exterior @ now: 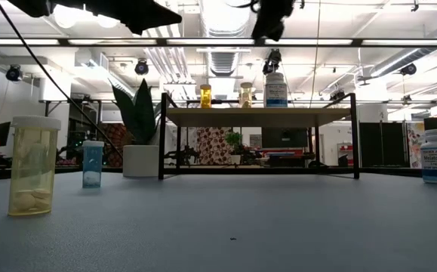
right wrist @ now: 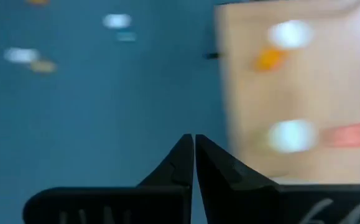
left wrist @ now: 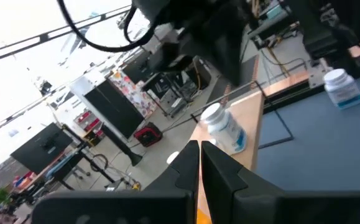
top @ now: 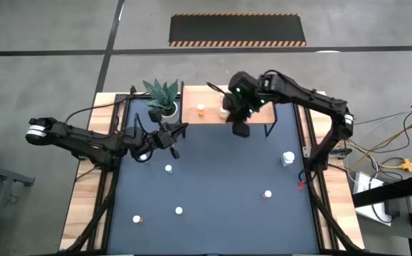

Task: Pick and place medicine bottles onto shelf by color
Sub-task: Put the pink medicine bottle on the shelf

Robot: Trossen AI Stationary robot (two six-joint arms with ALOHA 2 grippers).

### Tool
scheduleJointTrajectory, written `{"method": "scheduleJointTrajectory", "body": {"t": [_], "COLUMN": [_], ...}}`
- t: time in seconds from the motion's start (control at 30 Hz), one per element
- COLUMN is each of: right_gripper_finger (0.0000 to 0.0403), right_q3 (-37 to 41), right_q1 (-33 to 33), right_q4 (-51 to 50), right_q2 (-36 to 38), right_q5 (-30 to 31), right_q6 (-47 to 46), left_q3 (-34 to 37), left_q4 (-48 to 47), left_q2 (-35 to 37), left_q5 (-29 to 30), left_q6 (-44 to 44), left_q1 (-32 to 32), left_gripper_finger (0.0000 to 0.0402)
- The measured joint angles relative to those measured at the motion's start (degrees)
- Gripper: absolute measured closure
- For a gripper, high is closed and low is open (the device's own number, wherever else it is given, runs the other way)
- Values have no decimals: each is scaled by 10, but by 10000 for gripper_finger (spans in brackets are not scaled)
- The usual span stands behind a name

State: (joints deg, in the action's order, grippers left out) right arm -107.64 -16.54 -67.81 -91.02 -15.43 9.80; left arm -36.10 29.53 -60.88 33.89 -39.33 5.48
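The light-wood rectangular shelf on thin black legs (exterior: 260,117) already carries three bottles, seen from table height: a small orange bottle (exterior: 205,96), a pale yellowish one (exterior: 246,95) just beside it, and a taller white bottle with a blue label (exterior: 275,89) next along. The sorting is therefore judged partly done.

Off the shelf, on the dark blue tabletop (top: 220,178), several white-capped bottles are left: one (top: 168,168) near the shelf's front on the plant side, a larger white one (top: 288,158) off its other end, one (top: 267,193) farther out, and two (top: 178,210) (top: 138,220) well away towards the table's near edge. A green spiky plant in a white pot (top: 164,96) stands just beside the shelf's end.

The right gripper (right wrist: 194,155) hangs over the shelf's front edge, fingers pressed together and holding nothing. The left gripper (left wrist: 200,163) sits in front of the shelf near the plant pot, likewise closed and empty.
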Motion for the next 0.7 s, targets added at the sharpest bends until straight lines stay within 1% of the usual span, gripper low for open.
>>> {"method": "scheduleJointTrajectory", "body": {"t": [0.07,0.23,0.3,0.4,0.47,0.57,0.7], "right_gripper_finger": [394,394,394,394,394,394,393], "right_q3": [16,89,128,189,227,272,324], "right_q1": [25,114,157,225,268,321,381], "right_q4": [-15,-12,2,28,39,31,25], "right_q2": [12,44,56,73,84,95,106], "right_q5": [-35,-39,-16,37,68,104,109], "right_q6": [-38,-116,-151,-213,-270,-393,-569], "left_q3": [-3,-4,-4,-3,-3,-2,-2], "left_q4": [0,0,1,0,0,-1,-1], "left_q2": [0,0,1,0,-2,-2,-2], "left_q5": [-4,-11,-13,-13,-12,-13,-13], "left_q6": [0,-1,-1,0,7,32,59], "left_q1": [9,27,30,34,39,49,68], "left_gripper_finger": [402,402,402,402,402,402,402]}}
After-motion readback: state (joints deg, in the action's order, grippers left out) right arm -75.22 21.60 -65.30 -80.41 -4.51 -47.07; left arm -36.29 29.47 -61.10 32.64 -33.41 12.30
